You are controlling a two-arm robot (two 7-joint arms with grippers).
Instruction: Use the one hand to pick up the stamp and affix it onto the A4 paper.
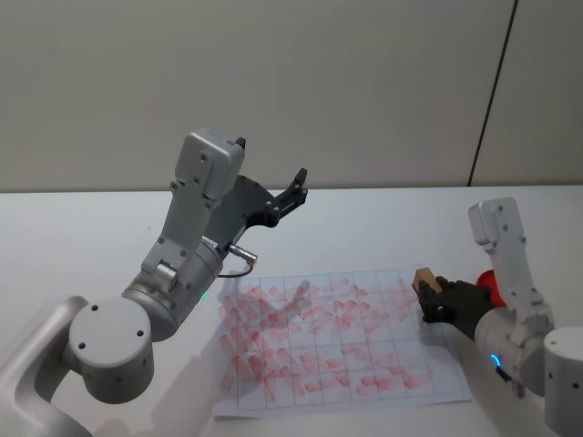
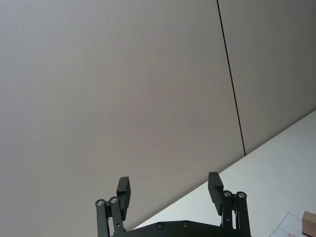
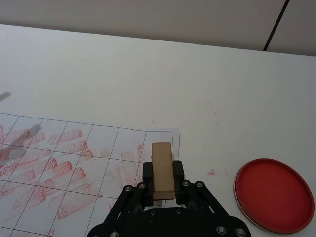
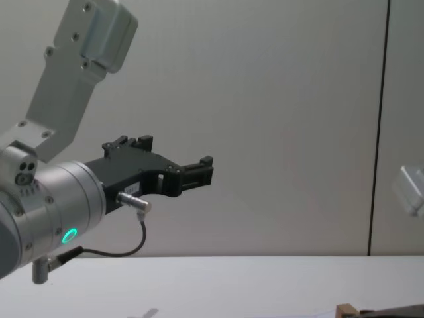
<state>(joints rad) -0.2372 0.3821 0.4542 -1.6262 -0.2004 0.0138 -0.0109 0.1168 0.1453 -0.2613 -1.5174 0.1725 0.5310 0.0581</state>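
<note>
Head view: the right gripper (image 1: 430, 299) clamps the small tan wooden stamp (image 1: 424, 278) over the right edge of the white gridded A4 paper (image 1: 439, 382). The left gripper (image 2: 169, 190) hangs raised, fingers apart. The next move is probably to press down squarely on a blank cell.

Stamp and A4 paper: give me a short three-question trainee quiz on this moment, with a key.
1. True or false: the left claw is shut on the stamp.
2. The round red ink pad lies: A) on the A4 paper; B) on the table beside the paper; C) in the left claw.
3. Fill in: the stamp is gripped by the ___ claw.

Key
1. False: the left claw is open, raised off the table and holds nothing.
2. B.
3. Right: the right claw holds the stamp at the paper's right edge.
</note>
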